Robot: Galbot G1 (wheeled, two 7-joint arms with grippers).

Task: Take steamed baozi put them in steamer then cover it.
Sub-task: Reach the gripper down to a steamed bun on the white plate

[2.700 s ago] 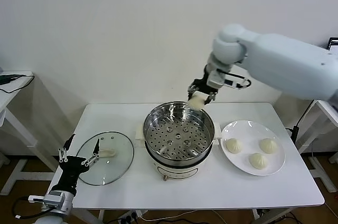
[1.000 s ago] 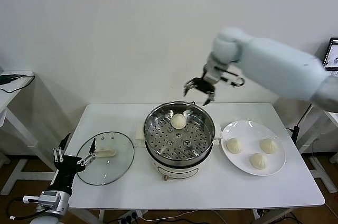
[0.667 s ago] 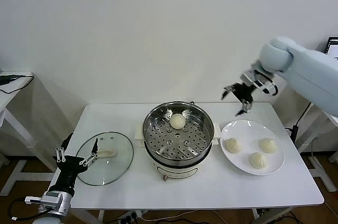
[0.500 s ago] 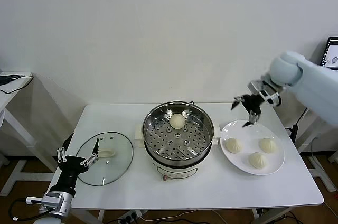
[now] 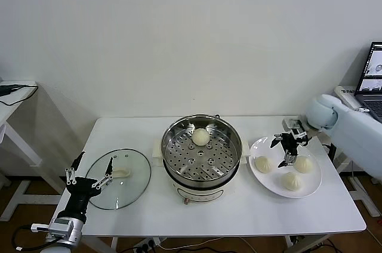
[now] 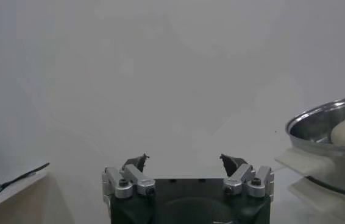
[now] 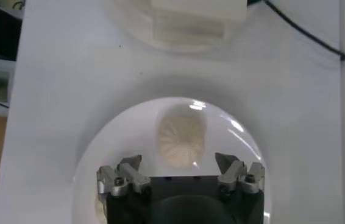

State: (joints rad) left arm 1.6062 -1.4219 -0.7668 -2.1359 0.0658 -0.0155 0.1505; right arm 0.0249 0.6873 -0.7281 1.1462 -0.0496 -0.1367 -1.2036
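My right gripper (image 5: 287, 150) has swung away from over the steamer (image 5: 202, 150) and now hangs over the plate (image 5: 270, 178), jaws spread wide and empty. In the right wrist view the gripper (image 7: 179, 170) is lined up above one bun (image 7: 181, 140), which sits between the open fingers (image 7: 128, 168) but below them; nothing is touching yet.

What changed: a second ago this gripper was open above the pot just after letting go of a bun. That bun (image 5: 201, 136) now rests on the perforated tray toward the far side of the steamer. So one is delivered, three remain on the plate: one at (image 5: 263, 164), one at (image 5: 304, 164), one at (image 5: 290, 181).

I judge the next step is a descent onto the nearest plate bun, with a gentle close since the dough looks soft.

My left gripper (image 5: 89, 179) waits open at the table's near left edge, just beside the lid (image 5: 119, 178), which lies flat on the table well apart from the steamer.
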